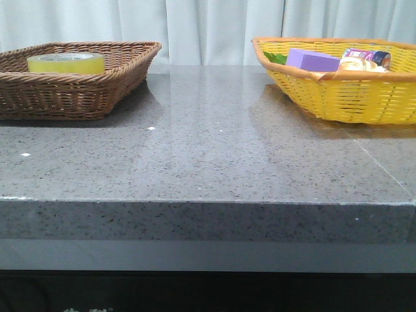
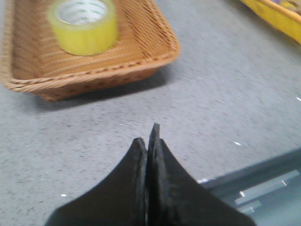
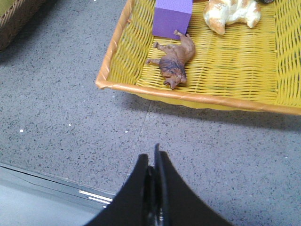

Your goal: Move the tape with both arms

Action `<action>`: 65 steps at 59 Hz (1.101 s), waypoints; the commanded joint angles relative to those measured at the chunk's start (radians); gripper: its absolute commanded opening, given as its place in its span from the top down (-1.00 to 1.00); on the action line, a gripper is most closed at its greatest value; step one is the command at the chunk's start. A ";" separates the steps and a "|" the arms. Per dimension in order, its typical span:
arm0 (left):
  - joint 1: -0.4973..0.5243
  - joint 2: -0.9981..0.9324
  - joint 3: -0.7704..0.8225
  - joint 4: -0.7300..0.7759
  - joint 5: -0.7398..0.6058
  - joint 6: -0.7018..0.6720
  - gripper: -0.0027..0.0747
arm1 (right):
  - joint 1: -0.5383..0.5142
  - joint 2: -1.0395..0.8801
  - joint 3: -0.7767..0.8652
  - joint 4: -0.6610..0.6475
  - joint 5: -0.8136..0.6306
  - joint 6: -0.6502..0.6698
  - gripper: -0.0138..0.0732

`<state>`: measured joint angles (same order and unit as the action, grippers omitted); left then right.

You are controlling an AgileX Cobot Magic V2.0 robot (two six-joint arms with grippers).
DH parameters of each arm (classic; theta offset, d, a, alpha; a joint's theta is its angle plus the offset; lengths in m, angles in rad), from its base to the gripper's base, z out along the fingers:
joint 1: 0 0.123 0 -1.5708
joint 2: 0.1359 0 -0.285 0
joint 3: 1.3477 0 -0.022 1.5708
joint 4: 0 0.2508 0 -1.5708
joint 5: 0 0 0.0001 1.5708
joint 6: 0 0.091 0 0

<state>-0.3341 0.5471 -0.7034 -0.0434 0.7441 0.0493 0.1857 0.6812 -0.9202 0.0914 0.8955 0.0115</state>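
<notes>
The tape (image 1: 65, 62), a wide yellow roll with a white core, lies flat in the brown wicker basket (image 1: 123, 71) at the back left. It also shows in the left wrist view (image 2: 83, 26), inside the same basket (image 2: 113, 75). My left gripper (image 2: 149, 134) is shut and empty, above the grey table near its front edge, well short of the basket. My right gripper (image 3: 153, 155) is shut and empty, above the table in front of the yellow basket (image 3: 188, 96). Neither gripper shows in the front view.
The yellow basket (image 1: 344, 97) at the back right holds a purple box (image 1: 312, 60), a toy animal (image 3: 175, 61), a bread-like item (image 3: 230, 12) and a small jar (image 1: 367, 57). A corner of the brown basket (image 3: 11, 21) shows in the right wrist view.
</notes>
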 commanded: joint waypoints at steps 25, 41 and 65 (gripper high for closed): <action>0.193 -0.476 0.592 -0.062 -0.657 -0.009 0.98 | -0.005 -0.001 -0.025 0.008 -0.057 -0.002 0.84; 0.193 -0.501 0.680 -0.071 -0.755 -0.010 0.98 | -0.005 -0.001 -0.025 0.008 -0.057 -0.002 0.84; 0.227 -0.574 0.751 0.065 -0.744 -0.219 0.98 | -0.005 -0.001 -0.025 0.009 -0.057 -0.002 0.84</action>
<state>-0.1091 -0.0064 0.0077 -0.0374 0.0775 -0.0869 0.1857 0.6812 -0.9202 0.0940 0.8974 0.0115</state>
